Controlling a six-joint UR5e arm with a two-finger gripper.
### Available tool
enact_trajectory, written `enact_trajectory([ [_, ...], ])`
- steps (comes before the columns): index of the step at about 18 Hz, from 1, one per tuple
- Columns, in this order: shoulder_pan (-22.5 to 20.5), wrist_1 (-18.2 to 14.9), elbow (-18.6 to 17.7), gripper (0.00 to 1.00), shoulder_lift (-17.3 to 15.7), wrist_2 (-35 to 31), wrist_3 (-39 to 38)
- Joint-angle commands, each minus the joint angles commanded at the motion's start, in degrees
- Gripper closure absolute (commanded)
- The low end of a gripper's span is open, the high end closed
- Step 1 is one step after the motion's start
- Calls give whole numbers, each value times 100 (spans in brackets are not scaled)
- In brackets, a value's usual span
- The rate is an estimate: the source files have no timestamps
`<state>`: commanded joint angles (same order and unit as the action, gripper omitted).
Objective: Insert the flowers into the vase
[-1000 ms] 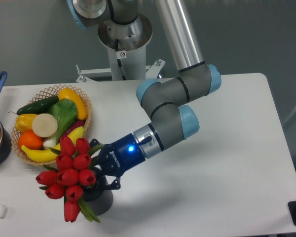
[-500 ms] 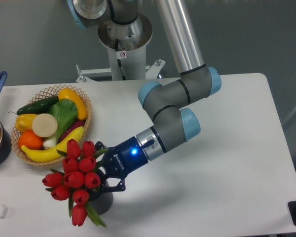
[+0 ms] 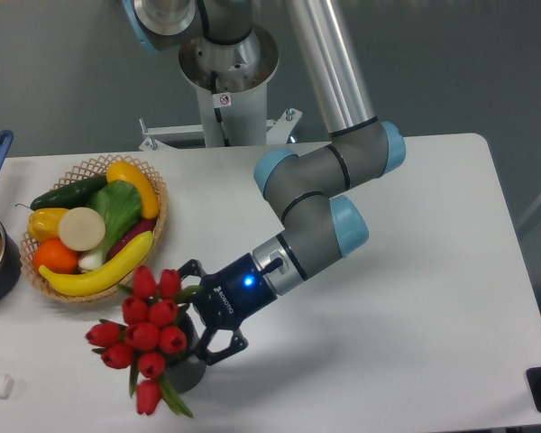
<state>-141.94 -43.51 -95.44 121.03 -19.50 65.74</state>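
Your gripper [image 3: 197,316] reaches in low from the right with its jaws spread wide, gripping nothing. The flowers [image 3: 146,336] sit directly off its tips, stems apparently down in the vase [image 3: 191,370] near the table's [image 3: 415,298] front edge. Their heads lean forward-left, so your clean exit looks back-right.

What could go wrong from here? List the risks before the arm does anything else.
1. The flowers lean out over the front of the vase, heads wider than it; if the stems are seated only shallowly, which I cannot see, the bunch could tip out.
2. The end effector, fingers spread, sits right beside the vase; a careless retreat might snag leaves or topple it.
3. The wicker basket lies close behind, so a wide swing could clip it.
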Motion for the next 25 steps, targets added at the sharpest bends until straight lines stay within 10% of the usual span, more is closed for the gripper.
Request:
enact_trajectory([
  [25,-1881,-157,-598,0,-2549,-4861,183],
])
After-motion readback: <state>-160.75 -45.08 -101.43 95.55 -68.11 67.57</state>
